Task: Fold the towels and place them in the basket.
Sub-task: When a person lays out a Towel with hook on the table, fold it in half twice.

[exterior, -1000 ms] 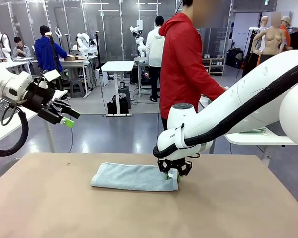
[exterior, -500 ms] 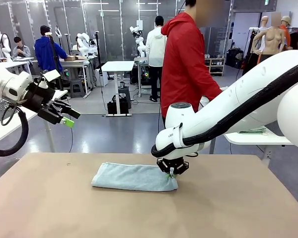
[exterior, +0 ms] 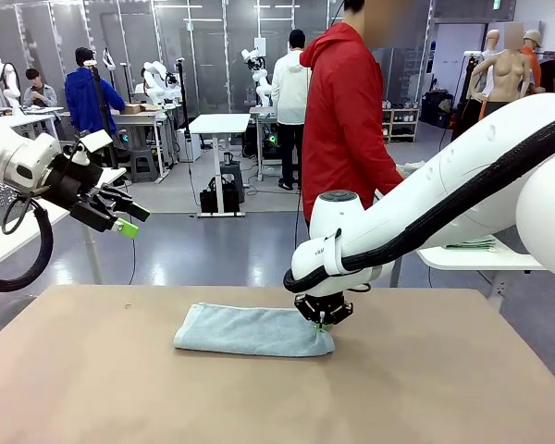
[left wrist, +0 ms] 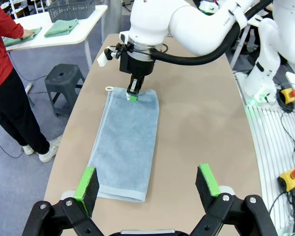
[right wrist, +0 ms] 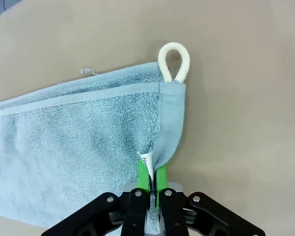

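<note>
Towel (exterior: pixel 254 330) lies folded long on the table (exterior: pixel 425 388), right gripper (exterior: pixel 322 324) pinched shut on its end, left gripper (exterior: pixel 132 219) wide open, empty, aloft; next probably means carrying that end across.

Towel (right wrist: pixel 73 142) runs off the left edge in the right wrist view, tag (right wrist: pixel 146 163) print too small to read, basket (left wrist: pixel 71 9) clipped by the top edge in the left wrist view.

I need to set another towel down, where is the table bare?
Bare: the table along its near edge, in front of the towel, and left of it. Crowded: the towel's right end, where the right gripper pinches it, arm overhead.
</note>
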Motion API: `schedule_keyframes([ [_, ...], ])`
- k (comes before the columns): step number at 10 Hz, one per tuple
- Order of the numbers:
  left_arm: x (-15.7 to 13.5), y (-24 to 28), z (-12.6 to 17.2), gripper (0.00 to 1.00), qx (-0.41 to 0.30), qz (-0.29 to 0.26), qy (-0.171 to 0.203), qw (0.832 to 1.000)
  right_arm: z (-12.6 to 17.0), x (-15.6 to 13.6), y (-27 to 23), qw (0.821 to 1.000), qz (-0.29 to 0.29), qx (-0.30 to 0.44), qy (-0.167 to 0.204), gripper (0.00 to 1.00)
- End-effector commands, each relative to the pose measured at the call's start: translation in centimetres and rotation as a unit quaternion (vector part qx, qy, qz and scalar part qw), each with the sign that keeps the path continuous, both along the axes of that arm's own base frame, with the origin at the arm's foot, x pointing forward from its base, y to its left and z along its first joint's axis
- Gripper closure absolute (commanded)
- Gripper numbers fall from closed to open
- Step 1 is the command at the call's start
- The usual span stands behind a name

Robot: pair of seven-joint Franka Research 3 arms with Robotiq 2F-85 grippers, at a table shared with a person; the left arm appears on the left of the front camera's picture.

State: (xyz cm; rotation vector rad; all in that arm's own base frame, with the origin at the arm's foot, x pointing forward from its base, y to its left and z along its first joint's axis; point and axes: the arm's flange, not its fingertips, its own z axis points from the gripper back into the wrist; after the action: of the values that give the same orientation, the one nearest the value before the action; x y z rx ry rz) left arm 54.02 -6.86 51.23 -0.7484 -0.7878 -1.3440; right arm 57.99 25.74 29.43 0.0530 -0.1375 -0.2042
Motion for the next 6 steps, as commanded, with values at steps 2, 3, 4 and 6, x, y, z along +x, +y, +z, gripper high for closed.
schedule_keyframes([
  [2,0.1,0.0,0.0,0.0,0.001,0.003,-0.003,1.0,1.3,-1.3,-4.8,0.999,0.043,-0.019,-0.005,1.0],
  [3,0.1,0.0,0.0,0.0,0.001,0.003,-0.003,1.0,2.1,-1.8,-6.3,0.999,0.048,-0.021,-0.004,1.0],
  [4,0.1,0.0,0.0,0.0,0.001,0.003,-0.003,1.0,2.5,-2.1,-7.4,0.998,0.049,-0.028,-0.008,1.0],
  [6,0.1,0.0,0.0,0.0,0.001,0.003,-0.003,1.0,3.3,-2.2,-9.0,0.998,0.055,-0.034,-0.027,1.0],
])
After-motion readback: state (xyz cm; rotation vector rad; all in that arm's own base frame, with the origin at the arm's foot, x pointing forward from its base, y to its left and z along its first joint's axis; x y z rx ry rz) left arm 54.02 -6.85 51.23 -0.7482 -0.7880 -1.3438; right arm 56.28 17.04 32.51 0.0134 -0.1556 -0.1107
